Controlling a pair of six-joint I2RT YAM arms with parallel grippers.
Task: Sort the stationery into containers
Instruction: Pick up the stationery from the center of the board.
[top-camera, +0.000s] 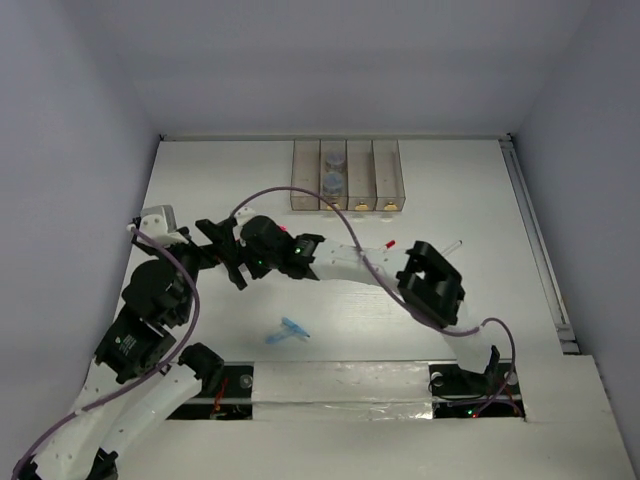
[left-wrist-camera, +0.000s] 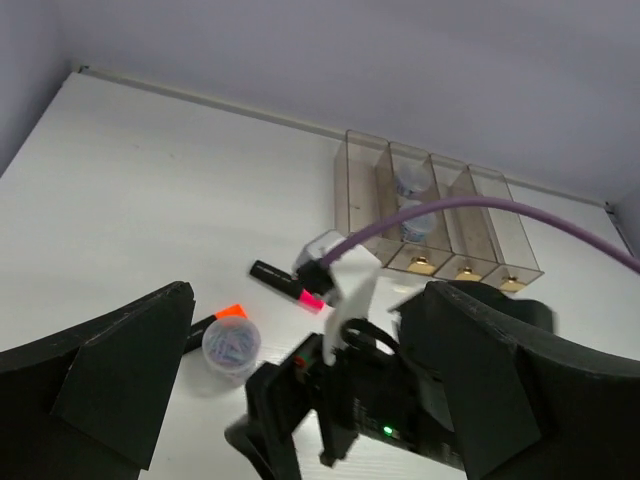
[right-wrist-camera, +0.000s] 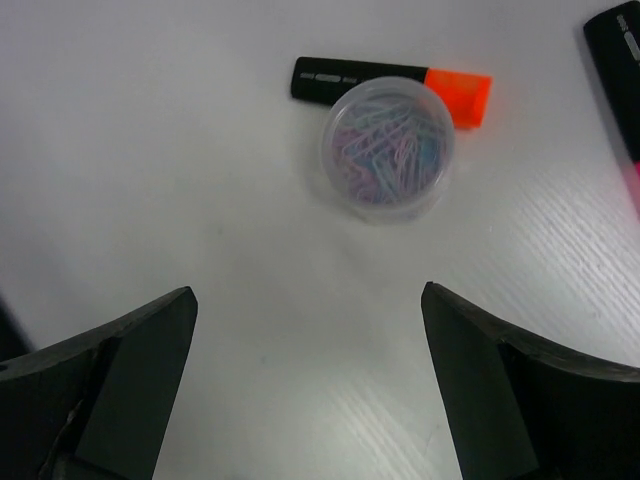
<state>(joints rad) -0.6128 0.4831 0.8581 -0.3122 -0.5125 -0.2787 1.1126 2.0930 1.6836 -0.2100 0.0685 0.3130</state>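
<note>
Right pincer (right-wrist-camera: 308, 300) spread wide, empty, aimed at the paperclip jar (right-wrist-camera: 388, 148) standing on the worktop (right-wrist-camera: 150, 150) just beside an orange marker (right-wrist-camera: 340, 77); likely lining up a grasp. Left pincer (left-wrist-camera: 308, 295) wide, empty, hovering clear. Bins (top-camera: 305, 175) at far edge, side by side.

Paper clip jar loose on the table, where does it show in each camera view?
Top external: not seen; the arms likely cover it.
Left wrist: jar of paper clips at lower left.
Right wrist: upper centre.
Shared landmark: the orange-capped marker lying right against the jar in both wrist views.
</note>
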